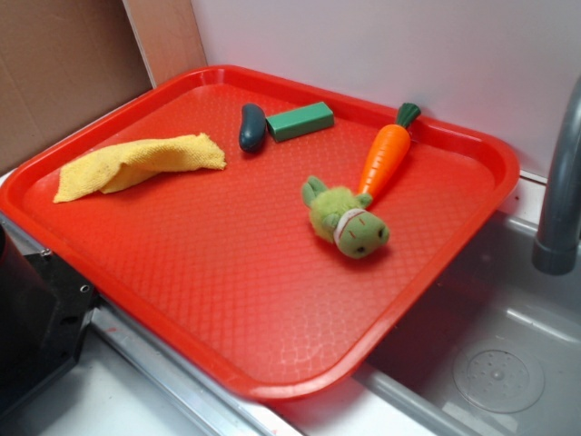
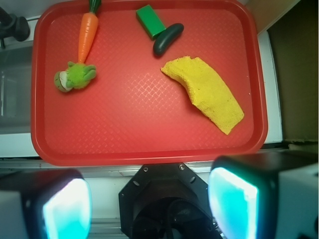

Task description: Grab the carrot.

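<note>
Two glowing fingertips (image 2: 67, 209) of the gripper (image 2: 149, 206) filled the wrist view's bottom edge, spread wide and holding nothing, high above a red tray (image 2: 149, 144). On the tray's far side lay the carrot (image 1: 385, 156), its tip touching a green plush toy (image 1: 345, 219), apart from a yellow cloth (image 1: 136, 164).

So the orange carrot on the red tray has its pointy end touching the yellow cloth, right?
Not quite. The carrot lies on the red tray, but its pointy end meets the green plush toy, as the exterior view shows. The yellow cloth lies far across the tray.
</note>
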{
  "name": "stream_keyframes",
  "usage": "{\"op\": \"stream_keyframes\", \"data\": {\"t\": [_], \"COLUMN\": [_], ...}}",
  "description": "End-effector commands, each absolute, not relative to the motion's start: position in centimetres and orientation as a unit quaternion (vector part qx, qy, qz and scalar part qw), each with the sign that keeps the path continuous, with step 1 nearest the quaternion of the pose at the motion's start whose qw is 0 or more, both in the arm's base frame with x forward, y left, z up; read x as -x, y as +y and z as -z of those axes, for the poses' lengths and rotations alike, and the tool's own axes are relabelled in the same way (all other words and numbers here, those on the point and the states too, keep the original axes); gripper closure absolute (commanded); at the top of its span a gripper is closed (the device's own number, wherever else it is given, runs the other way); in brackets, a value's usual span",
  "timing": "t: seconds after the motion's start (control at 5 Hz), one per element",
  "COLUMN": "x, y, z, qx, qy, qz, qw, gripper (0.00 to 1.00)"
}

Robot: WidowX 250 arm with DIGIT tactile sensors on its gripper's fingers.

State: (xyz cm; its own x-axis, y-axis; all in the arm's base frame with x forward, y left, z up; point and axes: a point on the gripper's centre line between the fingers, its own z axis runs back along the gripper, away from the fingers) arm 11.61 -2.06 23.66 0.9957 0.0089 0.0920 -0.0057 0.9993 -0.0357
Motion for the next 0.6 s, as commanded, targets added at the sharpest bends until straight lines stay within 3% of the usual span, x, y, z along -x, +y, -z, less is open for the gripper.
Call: {"op": "stream_keyframes", "data": {"t": [0.0,0.4], "x": [-11.6,-16.8], "y": [-2.1,-3.3], "z": [-23.7,-20.5], "qx": [0.018,0.024], "qy": [-0.046,-0.059], "qz": [-0.004,-0.046], "qw": [0.999,0.997], "gripper": [0.00,0.00]}}
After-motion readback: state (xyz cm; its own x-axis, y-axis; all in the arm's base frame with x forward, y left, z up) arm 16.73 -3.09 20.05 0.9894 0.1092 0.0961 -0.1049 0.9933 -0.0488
